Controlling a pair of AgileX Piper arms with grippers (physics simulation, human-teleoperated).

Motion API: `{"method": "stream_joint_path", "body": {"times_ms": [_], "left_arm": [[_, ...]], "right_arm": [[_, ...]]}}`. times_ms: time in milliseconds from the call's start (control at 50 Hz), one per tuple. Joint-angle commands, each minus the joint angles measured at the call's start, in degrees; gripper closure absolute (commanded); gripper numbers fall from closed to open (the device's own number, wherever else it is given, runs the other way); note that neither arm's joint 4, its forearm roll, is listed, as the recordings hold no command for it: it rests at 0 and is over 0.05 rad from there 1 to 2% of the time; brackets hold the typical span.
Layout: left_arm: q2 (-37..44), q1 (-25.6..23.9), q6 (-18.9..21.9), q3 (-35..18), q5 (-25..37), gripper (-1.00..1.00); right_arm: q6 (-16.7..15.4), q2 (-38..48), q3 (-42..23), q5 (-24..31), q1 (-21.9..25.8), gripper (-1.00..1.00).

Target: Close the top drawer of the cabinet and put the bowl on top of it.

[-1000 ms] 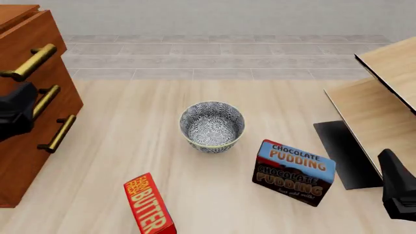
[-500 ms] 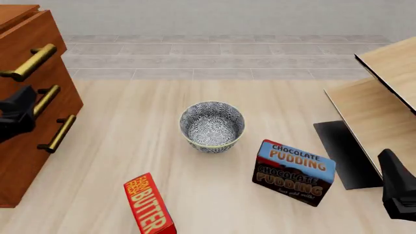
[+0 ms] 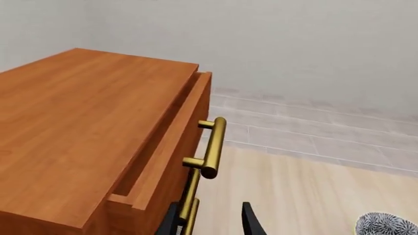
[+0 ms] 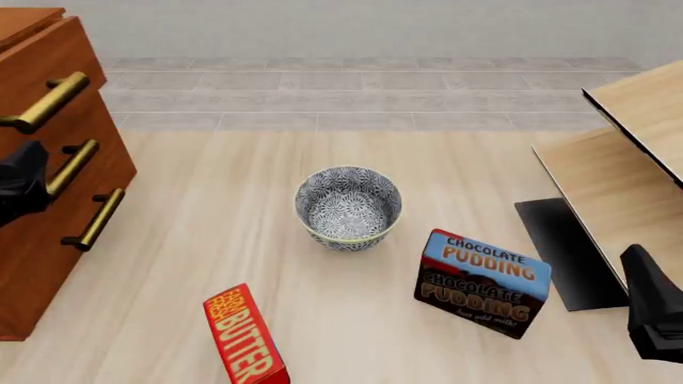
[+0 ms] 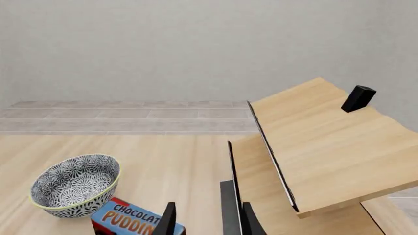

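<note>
My left gripper (image 3: 210, 223), fingers spread, faces the reddish-brown wooden cabinet (image 3: 78, 137) at the desk's left edge, its stiff top drawer (image 3: 171, 156) ajar; the smooth, fragile-looking floral bowl (image 4: 348, 207) sits mid-desk, best pinched at its rim.

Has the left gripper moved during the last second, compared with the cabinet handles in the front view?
Yes. The left gripper has slid toward the view's left edge and slightly up, now uncovering more of the middle brass handle on the cabinet.

A pale plaster wall (image 5: 196, 49) rises behind grey floor tiles (image 4: 373, 88), with light-wood furniture (image 5: 326, 142) at right.
</note>
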Motion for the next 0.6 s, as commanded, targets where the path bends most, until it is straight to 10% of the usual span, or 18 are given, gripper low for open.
{"method": "stream_joint_path", "body": {"times_ms": [20,600], "left_arm": [[2.38,2.05,0.84,-0.35,-1.37,-1.00],[6.10,6.50,-0.69,-2.57,-2.19,-1.00]], "right_arm": [[0.00,-0.05,0.05,0.00,0.00,-1.00],[0.00,-0.06,0.05,-0.01,0.00,-1.00]]}}
